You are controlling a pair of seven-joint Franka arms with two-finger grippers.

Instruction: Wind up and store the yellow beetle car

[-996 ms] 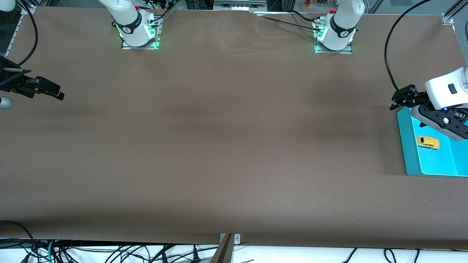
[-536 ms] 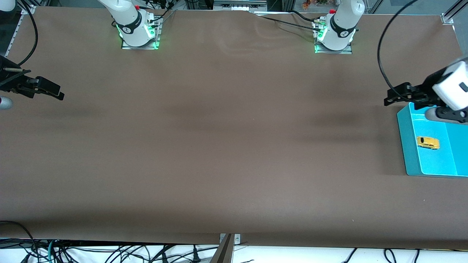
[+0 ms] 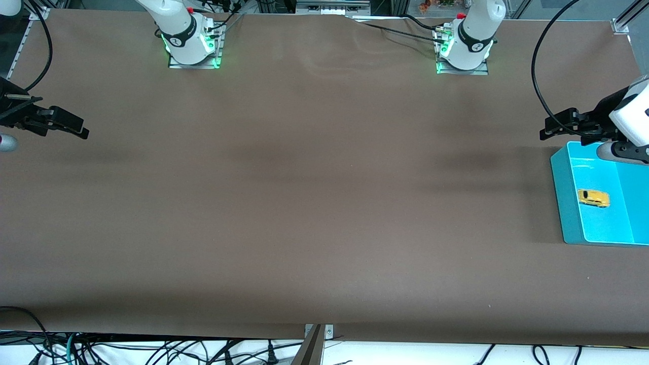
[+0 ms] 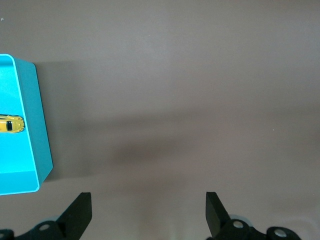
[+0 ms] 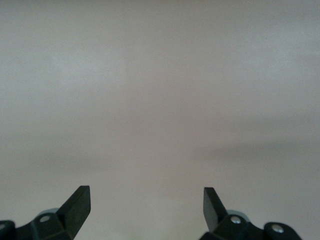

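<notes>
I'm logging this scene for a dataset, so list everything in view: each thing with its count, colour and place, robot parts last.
yellow beetle car: one, yellow with dark windows, lying in the teal bin, right by its wall nearer the middle of the table.
teal bin: one, teal, on the table at the left arm's end.
table: one, brown surface, under everything.
arm bases: two, white with green lights, along the table edge farthest from the front camera.
left gripper: one, black, fingers open and holding nothing, over the table just off the bin's edge that is farther from the front camera.
right gripper: one, black, fingers open and holding nothing, waiting over the right arm's end of the table.
</notes>
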